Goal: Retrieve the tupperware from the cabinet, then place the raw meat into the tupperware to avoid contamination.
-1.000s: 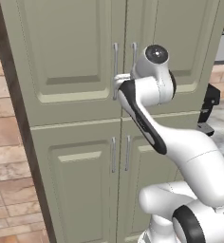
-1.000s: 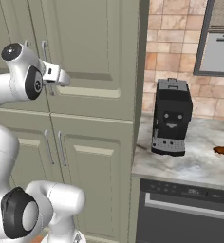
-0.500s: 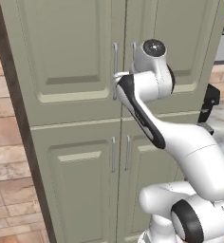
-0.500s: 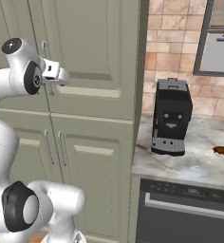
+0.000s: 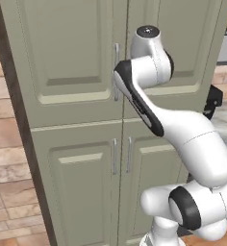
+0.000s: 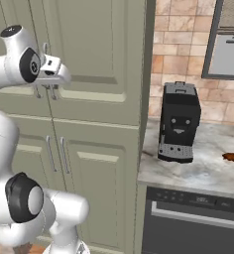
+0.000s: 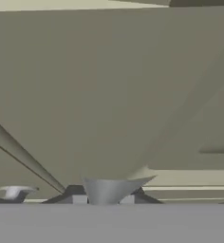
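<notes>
The sage-green cabinet (image 5: 72, 62) stands with all its doors closed, so the tupperware is hidden. My gripper (image 6: 59, 75) is pressed against the upper doors at handle height. In the hand view the gripper (image 7: 103, 199) has its two dark fingertips (image 7: 79, 200) closed around a silver bar handle (image 7: 115, 187) of the upper right door. The neighbouring left door handle (image 5: 116, 72) stands free beside my forearm. The raw meat (image 6: 233, 157), a small reddish-brown lump, lies on the marble counter (image 6: 203, 171) far to the right.
A big black coffee machine (image 6: 178, 121) stands on the counter next to the cabinet's side. Below the counter is the dark dishwasher front (image 6: 188, 218). The lower cabinet doors (image 5: 81, 187) are closed. A brick wall (image 5: 5, 158) borders the cabinet on the left.
The hand has eased a little closer to the upper doors and the jaws have closed around the door handle. The doors have not moved.
</notes>
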Controlling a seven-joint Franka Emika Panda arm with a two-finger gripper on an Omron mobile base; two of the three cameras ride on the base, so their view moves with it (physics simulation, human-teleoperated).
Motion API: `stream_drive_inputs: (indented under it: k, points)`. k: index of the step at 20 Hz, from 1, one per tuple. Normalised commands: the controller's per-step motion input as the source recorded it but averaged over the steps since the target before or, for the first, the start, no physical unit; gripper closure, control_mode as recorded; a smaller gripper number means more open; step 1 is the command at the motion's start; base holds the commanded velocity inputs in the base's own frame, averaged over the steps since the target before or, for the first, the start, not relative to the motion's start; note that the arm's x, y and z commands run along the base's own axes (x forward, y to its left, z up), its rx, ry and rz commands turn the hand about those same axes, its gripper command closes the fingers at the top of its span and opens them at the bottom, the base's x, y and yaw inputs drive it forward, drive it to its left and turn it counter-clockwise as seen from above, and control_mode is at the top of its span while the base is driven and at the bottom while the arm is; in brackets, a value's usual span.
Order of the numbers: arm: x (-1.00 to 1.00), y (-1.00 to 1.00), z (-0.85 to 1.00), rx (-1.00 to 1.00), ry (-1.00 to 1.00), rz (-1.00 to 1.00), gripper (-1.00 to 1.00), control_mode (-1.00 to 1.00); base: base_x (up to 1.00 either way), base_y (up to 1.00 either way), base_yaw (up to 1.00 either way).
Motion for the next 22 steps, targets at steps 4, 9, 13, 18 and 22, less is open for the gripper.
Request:
stream_drive_inputs:
  k: [4,9,13,18,22]
  points:
    - [-0.19,0.0,-0.24,0.0,-0.3,0.0,1.0,-1.0,0.0,0.0,0.0]
    - [-0.34,-0.02,-0.12,0.02,-0.38,0.0,1.0,-1.0,0.0,0.0,0.0]
    - [-0.76,-0.2,0.0,0.11,-0.23,0.0,1.0,-1.0,0.0,0.0,0.0]
    - [-0.78,-0.57,0.01,0.19,-0.11,0.0,1.0,-1.0,0.0,0.0,0.0]
    - [-0.76,-0.66,0.29,0.25,-0.07,0.0,1.0,-1.0,0.0,0.0,0.0]
